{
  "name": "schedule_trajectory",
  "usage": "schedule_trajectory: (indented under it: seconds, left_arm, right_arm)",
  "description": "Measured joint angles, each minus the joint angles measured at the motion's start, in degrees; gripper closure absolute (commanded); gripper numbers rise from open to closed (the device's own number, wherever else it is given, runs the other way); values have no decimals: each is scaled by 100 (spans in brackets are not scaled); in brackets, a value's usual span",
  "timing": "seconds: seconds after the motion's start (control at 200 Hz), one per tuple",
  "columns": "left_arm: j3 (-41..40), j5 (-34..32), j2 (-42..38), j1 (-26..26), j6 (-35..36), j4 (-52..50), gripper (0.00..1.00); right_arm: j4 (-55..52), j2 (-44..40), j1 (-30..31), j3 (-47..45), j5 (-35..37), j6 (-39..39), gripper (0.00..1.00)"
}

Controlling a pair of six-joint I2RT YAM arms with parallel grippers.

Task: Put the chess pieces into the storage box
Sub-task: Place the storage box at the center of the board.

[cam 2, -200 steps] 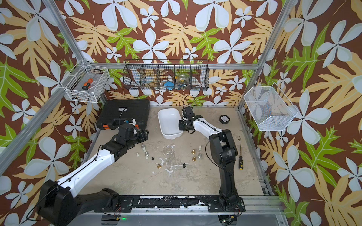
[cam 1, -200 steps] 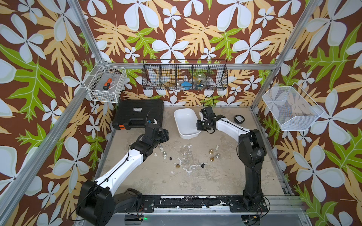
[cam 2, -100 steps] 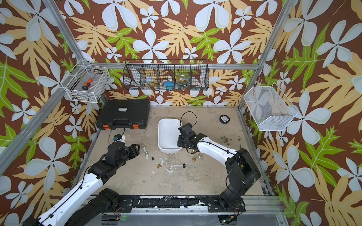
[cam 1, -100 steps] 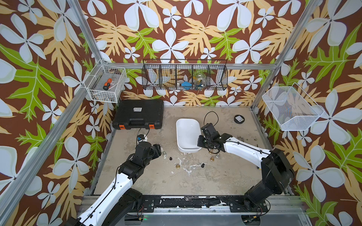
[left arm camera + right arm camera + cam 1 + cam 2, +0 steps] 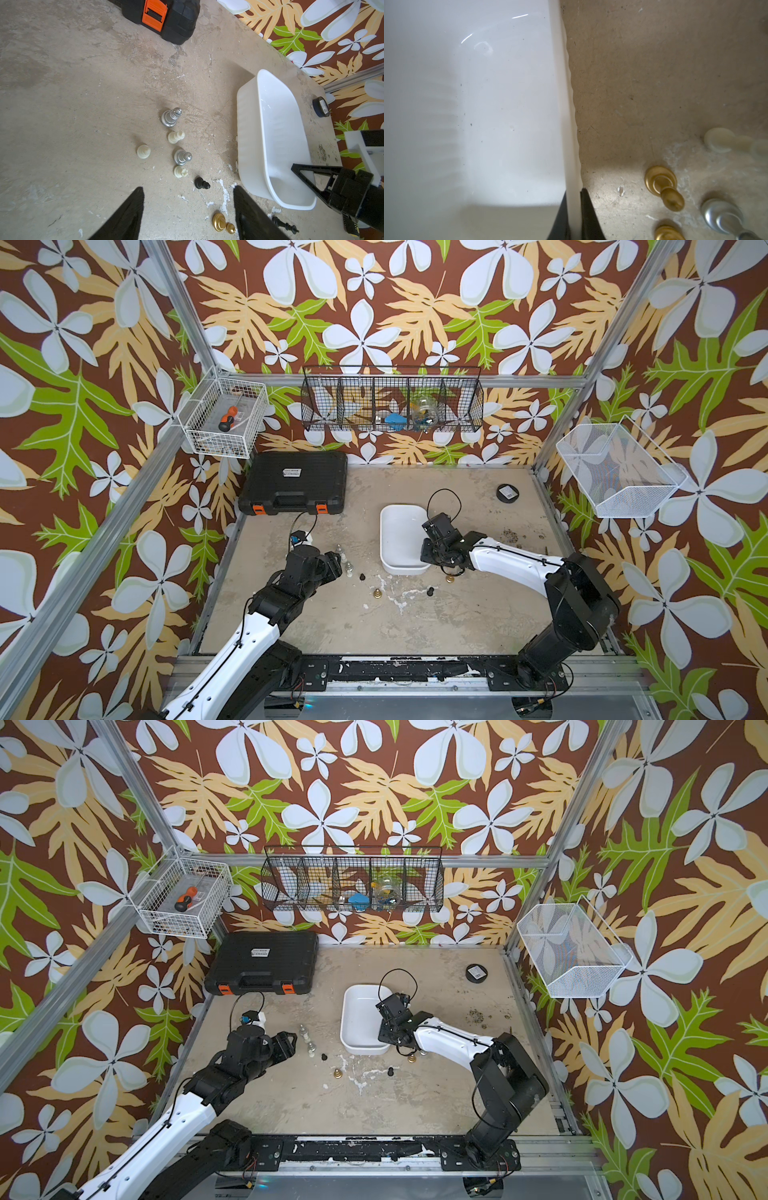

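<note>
1. Right wrist view: the right gripper (image 5: 574, 199) pinches the box (image 5: 560, 83) wall near a corner, one finger inside and one outside.
2. Just outside that wall stand gold pieces (image 5: 662, 185), a silver one and a blurred cream one.
3. In the left wrist view the left gripper (image 5: 188, 188) has its fingers spread and holds nothing. A black piece (image 5: 201, 184) sits just ahead of the tips.
4. Beyond it, silver and cream pieces (image 5: 180, 171) stand clustered on the table (image 5: 62, 104).
5. What shows of the box's inside is bare, and every piece seen is on the table.
6. The step in hand looks like setting the box close to the pieces, with no piece loaded yet.
7. Next, the left gripper needs a careful descent over one small piece and a narrow pinch that spares its neighbours. The right could steady the box or let go.
</note>
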Motion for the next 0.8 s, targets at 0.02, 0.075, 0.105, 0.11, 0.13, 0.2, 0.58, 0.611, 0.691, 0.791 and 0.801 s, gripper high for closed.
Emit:
schedule_trajectory:
  seconds: [0.02,0.075,0.105,0.11,0.13,0.2,0.58,0.611,0.691,0.791,0.801]
  left_arm:
    - [0,0,11,0,0,2,30]
    - [0,50,35,0,2,0,30]
    - [0,61,48,0,0,0,30]
    - [-2,61,50,0,0,0,30]
    - [-2,61,57,0,0,0,30]
    - [-2,61,70,0,2,0,30]
    - [-24,61,87,0,2,2,30]
    - [-24,61,90,0,2,0,30]
    - [-24,63,92,0,2,0,30]
    - [-24,63,92,0,2,2,30]
    - [-24,63,92,0,2,2,30]
  right_arm:
    - [2,2,17,-9,-2,0,100]
    - [11,0,66,-50,-7,-2,100]
    - [17,0,92,-81,-7,0,100]
    - [17,0,96,-85,-7,0,100]
    - [17,0,107,-107,-7,-2,100]
    - [37,0,118,-133,-4,-2,100]
    - [267,-66,199,-367,85,0,100]
    - [238,-87,221,-367,92,0,100]
    - [116,-140,278,-348,109,-2,100]
    - [0,-201,345,-334,164,-4,100]
    - [-4,-208,350,-334,168,-4,100]
